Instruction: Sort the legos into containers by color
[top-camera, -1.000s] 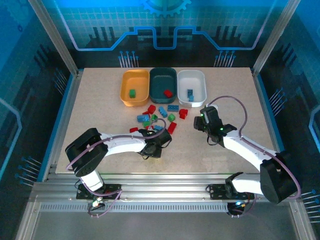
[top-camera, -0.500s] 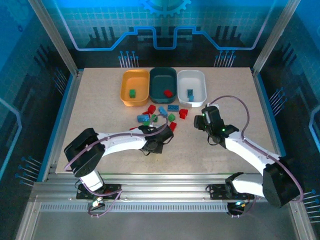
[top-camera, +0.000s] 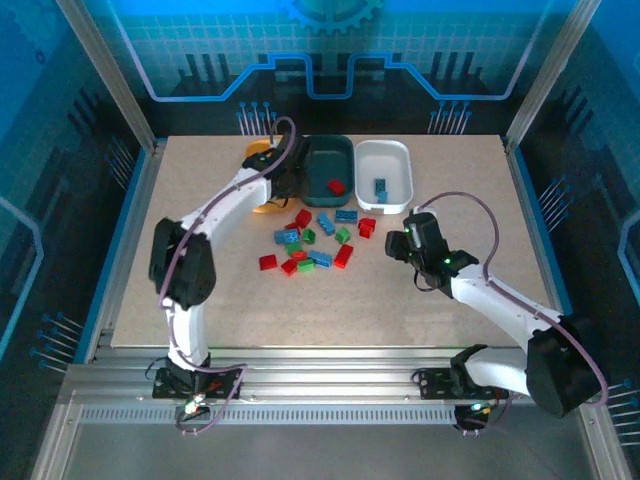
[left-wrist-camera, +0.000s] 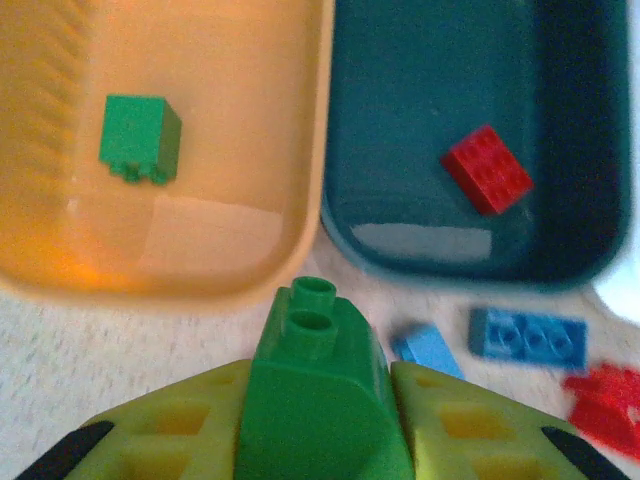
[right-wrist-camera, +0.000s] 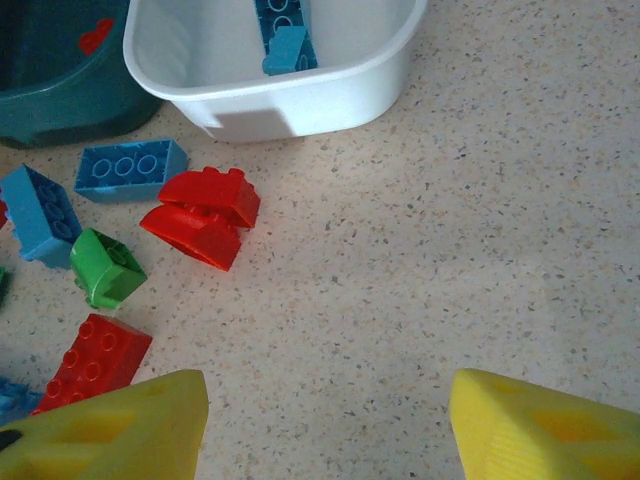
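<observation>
Swung within the last second from the near edge of the loose legos to the far side, with the left gripper pinched narrow on a green brick at the near rim of the orange-yellow tub, home to one green already. Likely about to drop it in. Barely shifted on the right, with the right gripper spread wide and empty just near of the white tub.

Open tabletop right of the white tub and loose bricks; left arm across the orange tub.
</observation>
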